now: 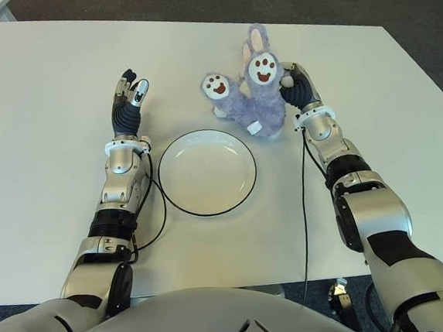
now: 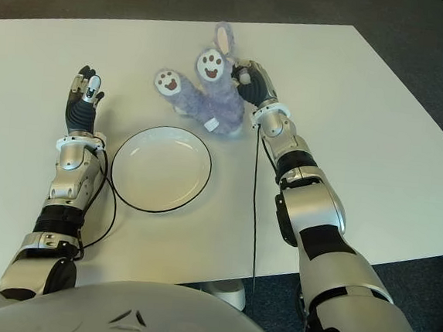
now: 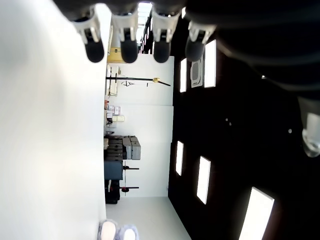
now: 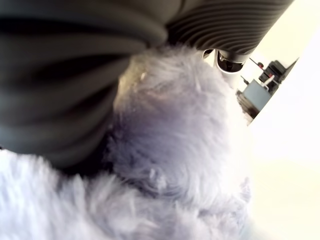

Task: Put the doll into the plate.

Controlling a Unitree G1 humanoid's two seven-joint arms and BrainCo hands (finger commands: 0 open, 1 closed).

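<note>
The doll [image 1: 254, 99], a purple plush bunny with white paw soles, lies on the white table [image 1: 46, 135] just behind the plate, its feet pointing up. My right hand [image 1: 293, 85] is at the doll's right side with its fingers curled into the fur; in the right wrist view the fur [image 4: 175, 140] presses against the palm. The white plate [image 1: 205, 172] with a dark rim sits in front of the doll, with nothing in it. My left hand [image 1: 130, 100] shows left of the plate, fingers [image 3: 127, 47] straight and holding nothing.
A black cable [image 1: 305, 204] runs from my right wrist back across the table to its near edge. Another cable [image 1: 158, 207] loops beside my left forearm close to the plate's left rim. Dark floor surrounds the table.
</note>
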